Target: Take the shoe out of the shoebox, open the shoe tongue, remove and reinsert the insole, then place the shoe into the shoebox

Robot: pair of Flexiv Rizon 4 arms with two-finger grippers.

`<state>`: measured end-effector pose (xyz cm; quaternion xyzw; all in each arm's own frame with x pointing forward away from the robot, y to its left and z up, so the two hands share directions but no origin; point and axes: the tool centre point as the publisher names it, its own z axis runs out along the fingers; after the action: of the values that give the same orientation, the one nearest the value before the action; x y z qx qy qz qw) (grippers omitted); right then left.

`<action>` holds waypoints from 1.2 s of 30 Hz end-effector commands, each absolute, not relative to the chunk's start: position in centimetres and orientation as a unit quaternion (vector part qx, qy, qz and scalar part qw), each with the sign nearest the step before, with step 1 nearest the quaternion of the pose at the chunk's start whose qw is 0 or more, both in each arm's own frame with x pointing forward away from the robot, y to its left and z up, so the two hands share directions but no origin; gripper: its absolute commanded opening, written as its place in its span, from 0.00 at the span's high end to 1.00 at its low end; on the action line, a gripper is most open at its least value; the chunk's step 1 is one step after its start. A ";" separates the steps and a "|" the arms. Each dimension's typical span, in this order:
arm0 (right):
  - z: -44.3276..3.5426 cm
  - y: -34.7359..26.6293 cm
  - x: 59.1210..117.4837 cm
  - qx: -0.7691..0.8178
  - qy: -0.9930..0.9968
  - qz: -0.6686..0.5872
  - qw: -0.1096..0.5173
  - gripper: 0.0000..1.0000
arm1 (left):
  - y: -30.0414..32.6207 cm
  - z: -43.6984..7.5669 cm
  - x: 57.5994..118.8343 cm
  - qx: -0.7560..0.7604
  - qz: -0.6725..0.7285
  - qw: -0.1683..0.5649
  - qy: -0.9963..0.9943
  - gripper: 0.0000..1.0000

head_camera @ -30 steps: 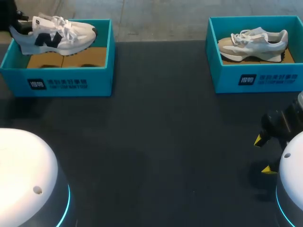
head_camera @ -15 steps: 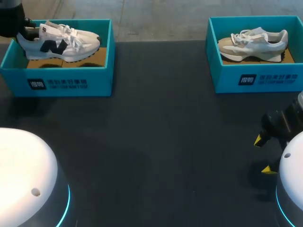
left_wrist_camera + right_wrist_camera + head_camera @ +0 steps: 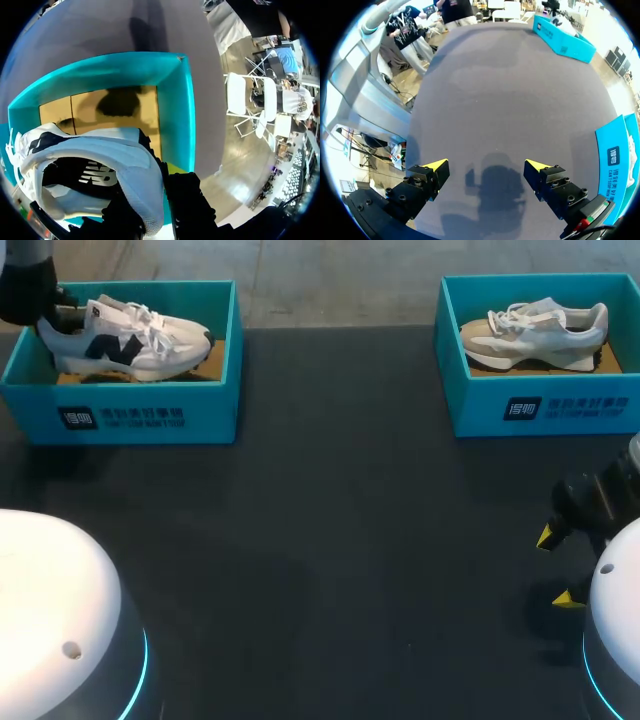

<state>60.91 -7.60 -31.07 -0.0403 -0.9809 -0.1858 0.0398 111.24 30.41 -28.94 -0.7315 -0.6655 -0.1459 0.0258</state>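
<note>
A white shoe (image 3: pixel 130 335) with a navy logo lies inside the teal left shoebox (image 3: pixel 150 415) at the table's far left, toe pointing right. My left gripper (image 3: pixel 47 318) is at its heel, shut on the heel collar. In the left wrist view the shoe's heel (image 3: pixel 110 165) is pinched between my black fingers (image 3: pixel 187 200), just above the box's cardboard floor (image 3: pixel 120 107). My right gripper (image 3: pixel 556 568) hovers low over the table's near right edge, open with nothing between its yellow-tipped fingers (image 3: pixel 436 166).
A second teal shoebox (image 3: pixel 540 405) at the far right holds a beige shoe (image 3: pixel 535 330); its side wall (image 3: pixel 620 155) shows close beside my right gripper. Bare dark tabletop (image 3: pixel 330 540) stretches between the two boxes.
My left gripper has lowered the white shoe down into the left shoebox, shifting it slightly right. The right arm has not moved.
</note>
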 end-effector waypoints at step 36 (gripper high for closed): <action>-31.0 -7.6 60.7 -0.041 -0.981 -0.185 0.038 0.00 | 30.4 -33.1 107.4 -0.738 -0.101 0.060 -0.664 1.00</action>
<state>60.91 -7.60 -31.07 -0.0403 -0.9810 -0.1858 0.0398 107.49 30.53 -32.88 -0.7391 -0.6637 -0.0993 0.0584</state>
